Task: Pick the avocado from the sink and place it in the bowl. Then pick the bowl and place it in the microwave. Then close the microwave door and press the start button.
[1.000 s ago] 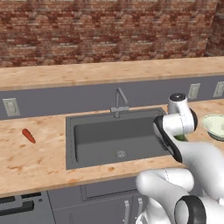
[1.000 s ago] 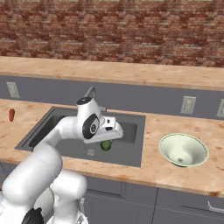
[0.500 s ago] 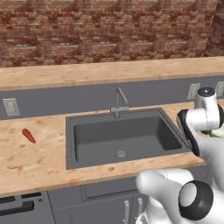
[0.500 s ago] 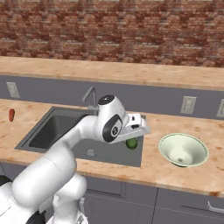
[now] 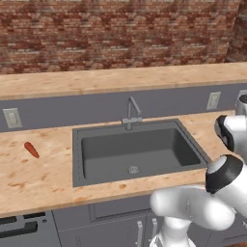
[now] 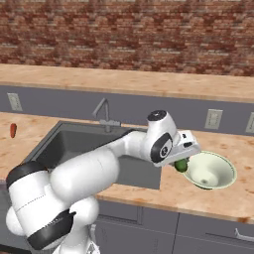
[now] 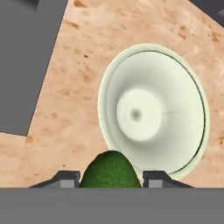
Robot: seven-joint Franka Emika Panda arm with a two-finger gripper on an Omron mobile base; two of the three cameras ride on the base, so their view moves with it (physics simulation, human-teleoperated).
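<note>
- My pincer (image 7: 111, 178) is pinching the avocado (image 7: 111, 169), holding it above the table (image 7: 65, 87) at the bowl's (image 7: 153, 113) near rim.
- Judgement: I should be centring over the bowl's hollow and lowering before releasing, so the fruit is not rolling out.
- Avocado: dark green, pebbled, oval. Bowl: pale, smooth, shallow, flared rim. Table: speckled wood grain.

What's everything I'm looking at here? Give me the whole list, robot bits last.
Dark green oval avocado: one, held between the gripper's tips, beside the bowl's rim.
Pale cream-white shallow bowl: one, on the counter right of the sink.
Dark grey rectangular sink: one, set in the counter, with a grey metal faucet.
Slim orange-red carrot: one, on the counter left of the sink.
Light wooden counter: one, below a red brick wall.
Wall sockets: pale, on the grey backsplash.
White arm's gripper: one, closed on the avocado.
</note>
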